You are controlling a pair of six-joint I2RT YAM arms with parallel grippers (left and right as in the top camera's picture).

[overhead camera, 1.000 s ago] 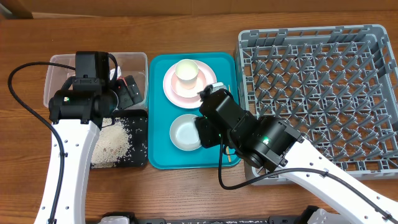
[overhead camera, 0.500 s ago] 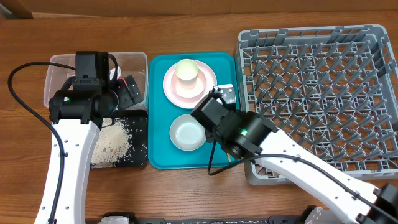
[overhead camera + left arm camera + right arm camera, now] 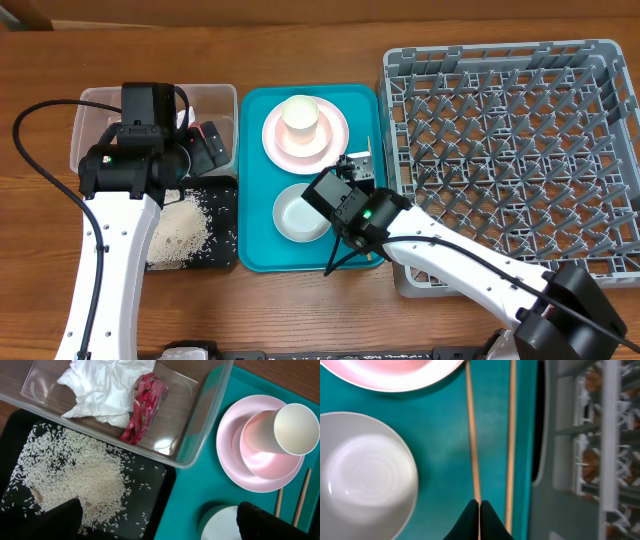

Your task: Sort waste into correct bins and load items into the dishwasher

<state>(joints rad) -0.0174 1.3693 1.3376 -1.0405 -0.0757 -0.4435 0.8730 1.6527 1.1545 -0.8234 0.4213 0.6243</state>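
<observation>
The clear tub (image 3: 90, 110) stands at the far left of the counter (image 3: 300, 50). The black tray (image 3: 225, 195) lies just beside it on the near side. The crumpled napkin (image 3: 105, 385) and the red wrapper (image 3: 145, 405) lie in the tub, the wrapper against the napkin's right edge. Rice (image 3: 75, 480) is spread over the black tray's floor, thickest toward its left and middle. The left arm (image 3: 120, 170) reaches over both bins. The left jaws stand wide open and hold nothing. Their dark fingers (image 3: 50, 522) show at the bottom corners of the wrist view, one over the black tray and one near the bowl.

The teal tray (image 3: 255, 200) sits just right of the bins. The pink plate (image 3: 335, 140) is on its far half, with the cup (image 3: 300, 115) standing upright in a pink bowl on the plate. The white bowl (image 3: 298, 213) sits on the near half.

Two chopsticks (image 3: 471, 435) lie parallel and a little apart along the tray's right strip, between the bowl and the rack. The right arm (image 3: 450, 265) comes in from the near right, over the rack's near left corner. The right jaws are closed tight, with their tips together on the line of the left chopstick. Whether the wood is pinched between them cannot be told. The other chopstick lies free just beside the tips.

The grey rack (image 3: 510, 150) fills the right of the counter, its pegs upright and its left wall just beside the teal tray.
</observation>
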